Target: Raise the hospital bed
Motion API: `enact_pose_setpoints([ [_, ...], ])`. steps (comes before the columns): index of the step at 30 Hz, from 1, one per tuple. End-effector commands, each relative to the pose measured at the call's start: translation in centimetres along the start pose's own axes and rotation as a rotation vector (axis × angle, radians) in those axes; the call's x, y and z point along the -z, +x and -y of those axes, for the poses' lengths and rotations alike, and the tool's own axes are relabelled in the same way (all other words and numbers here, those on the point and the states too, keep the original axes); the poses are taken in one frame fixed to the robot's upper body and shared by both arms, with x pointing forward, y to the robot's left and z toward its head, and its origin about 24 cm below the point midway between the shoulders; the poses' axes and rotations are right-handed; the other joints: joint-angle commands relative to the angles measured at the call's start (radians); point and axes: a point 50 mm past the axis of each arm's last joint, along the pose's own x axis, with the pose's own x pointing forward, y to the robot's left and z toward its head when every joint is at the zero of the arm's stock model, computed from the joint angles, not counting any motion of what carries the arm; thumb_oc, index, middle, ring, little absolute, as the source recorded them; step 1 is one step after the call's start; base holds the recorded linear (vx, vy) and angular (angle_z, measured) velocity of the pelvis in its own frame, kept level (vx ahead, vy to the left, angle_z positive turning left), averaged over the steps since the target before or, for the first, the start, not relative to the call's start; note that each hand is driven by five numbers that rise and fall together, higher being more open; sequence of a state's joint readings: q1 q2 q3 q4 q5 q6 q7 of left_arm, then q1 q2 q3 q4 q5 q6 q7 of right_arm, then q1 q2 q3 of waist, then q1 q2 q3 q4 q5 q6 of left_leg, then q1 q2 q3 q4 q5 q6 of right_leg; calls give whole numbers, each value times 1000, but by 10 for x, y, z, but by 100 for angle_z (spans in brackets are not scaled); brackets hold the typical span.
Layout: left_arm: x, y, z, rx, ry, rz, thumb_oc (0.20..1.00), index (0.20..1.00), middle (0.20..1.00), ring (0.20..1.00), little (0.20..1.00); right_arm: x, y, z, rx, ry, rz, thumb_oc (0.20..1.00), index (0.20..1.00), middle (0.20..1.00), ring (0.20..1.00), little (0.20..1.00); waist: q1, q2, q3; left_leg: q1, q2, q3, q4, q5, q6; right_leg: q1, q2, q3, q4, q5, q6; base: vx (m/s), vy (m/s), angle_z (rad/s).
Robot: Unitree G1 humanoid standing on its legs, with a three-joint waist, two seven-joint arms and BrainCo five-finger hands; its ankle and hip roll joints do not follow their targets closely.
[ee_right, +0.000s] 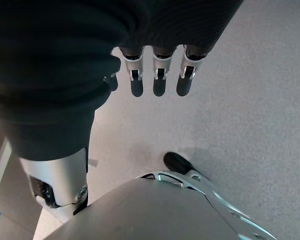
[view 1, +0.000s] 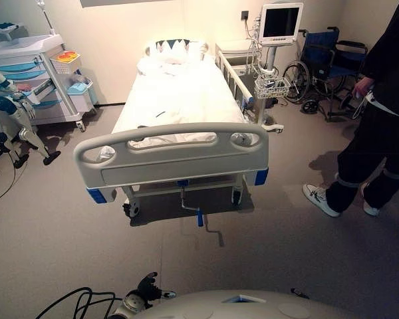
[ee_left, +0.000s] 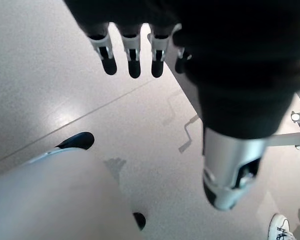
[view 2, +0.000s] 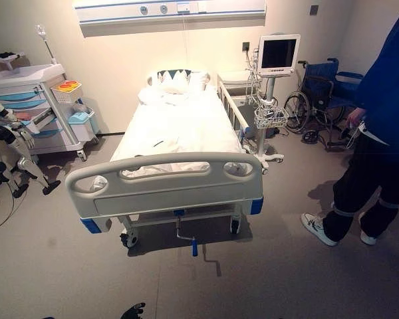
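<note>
- The hospital bed [view 1: 179, 106] stood straight ahead of me across open floor [view 1: 53, 232], its long axis running away from me, pillows at the far wall and the grey footboard [view 1: 171, 157] turned square toward me.
- A person [view 1: 379, 113] in dark clothes stood off to my right of the bed, well apart from the footboard and clear of the path to it.
- The crank handle [view 1: 201, 217] hung low under the middle of the footboard, a metal arm reaching out toward me and ending in a blue grip close to the floor; that was the part I judged the raising would turn on.
- It lay ahead of and below both hands, near my own centre line, perhaps a touch to my left, so I could not call either arm clearly nearer; I would have had to close in and reach low.
- My left hand [ee_left: 132, 55] hung at my side over the floor, fingers straight and relaxed, holding nothing; the crank's shadow showed small on the floor beyond it.
- My right hand [ee_right: 157, 75] hung likewise, fingers loose, straight and empty.
</note>
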State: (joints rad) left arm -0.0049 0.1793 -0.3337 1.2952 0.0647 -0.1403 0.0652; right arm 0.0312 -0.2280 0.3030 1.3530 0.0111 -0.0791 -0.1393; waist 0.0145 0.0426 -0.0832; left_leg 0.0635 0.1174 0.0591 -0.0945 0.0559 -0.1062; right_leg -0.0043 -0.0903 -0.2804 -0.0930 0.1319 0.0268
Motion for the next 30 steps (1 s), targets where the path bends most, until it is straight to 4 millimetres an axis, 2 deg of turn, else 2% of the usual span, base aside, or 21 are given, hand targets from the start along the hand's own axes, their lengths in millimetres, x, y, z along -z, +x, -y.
enact_pose_setpoints([
  [1, -21, 5, 0, 8, 19, 37, 1000, 1000, 1000, 1000, 1000, -24, 4, 6, 11, -13, 26, 1000, 1000, 1000, 1000, 1000, 4, -38, 49, 64, -90, 19, 21, -76, 75, 107, -44, 20, 56, -108, 103, 0, 0, 0],
  [9, -23, 5, -1, 9, 19, 41, 1000, 1000, 1000, 1000, 1000, -26, 5, 9, 17, -24, 30, 1000, 1000, 1000, 1000, 1000, 3, -36, 48, 64, -88, 20, 21, -76, 75, 104, -43, 23, 57, -107, 103, 0, 0, 0],
  [14, -26, 6, -1, 15, 18, 42, 1000, 1000, 1000, 1000, 1000, -28, 6, 20, 43, -48, 28, 1000, 1000, 1000, 1000, 1000, 2, -30, 37, 73, -86, 14, 20, -88, 79, 108, -41, 23, 58, -108, 104, -9, 22, 0],
  [22, -12, 4, 2, 24, 1, -1, 1000, 1000, 1000, 1000, 1000, -27, 6, 16, 31, -61, 24, 1000, 1000, 1000, 1000, 1000, -17, -23, 43, 81, -83, 21, 20, -88, 79, 104, -38, 43, 58, -106, 101, -9, -3, -1],
  [30, -14, 4, 4, 31, -8, 6, 1000, 1000, 1000, 1000, 1000, -29, 6, 15, 32, -69, 31, 1000, 1000, 1000, 1000, 1000, -23, -24, 49, 78, -86, 23, 22, -88, 80, 104, -37, 46, 62, -107, 97, -7, -1, -2],
])
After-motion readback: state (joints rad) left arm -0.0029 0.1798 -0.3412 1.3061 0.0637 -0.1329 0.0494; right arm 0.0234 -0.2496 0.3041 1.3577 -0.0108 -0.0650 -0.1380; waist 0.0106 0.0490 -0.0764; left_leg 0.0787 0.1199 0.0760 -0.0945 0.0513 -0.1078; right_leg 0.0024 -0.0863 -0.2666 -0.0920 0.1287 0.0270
